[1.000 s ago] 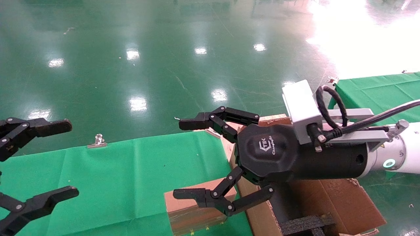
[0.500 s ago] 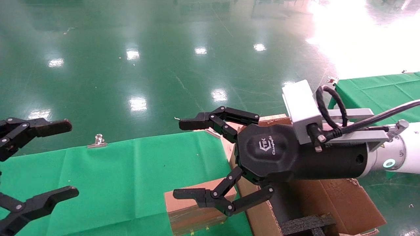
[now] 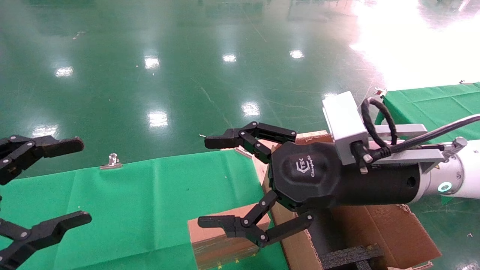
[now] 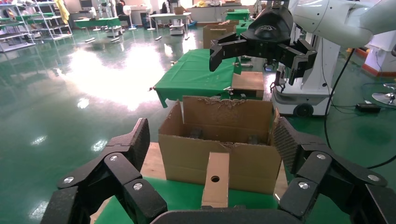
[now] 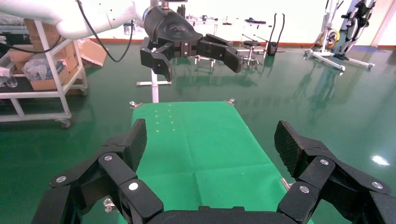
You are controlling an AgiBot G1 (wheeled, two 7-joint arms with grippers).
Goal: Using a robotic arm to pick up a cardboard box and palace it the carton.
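The small flat cardboard box point(image 3: 221, 240) lies on the green-clothed table point(image 3: 131, 202), right beside the carton point(image 3: 382, 228), which has black foam point(image 3: 348, 258) inside. My right gripper point(image 3: 207, 182) is open and empty on the white arm with the green ring light. It hovers above the box and the carton's left wall. My left gripper point(image 3: 78, 180) is open and empty at the table's left. In the left wrist view the box point(image 4: 216, 179) shows its narrow side with a round hole, in front of the carton point(image 4: 187, 156). The right wrist view shows the table, my left gripper and the room behind; the box is hidden there.
A metal binder clip point(image 3: 111, 161) holds the cloth at the table's far edge. A second green table point(image 3: 431, 101) stands at the right. Shiny green floor lies beyond. The carton's walls stand upright.
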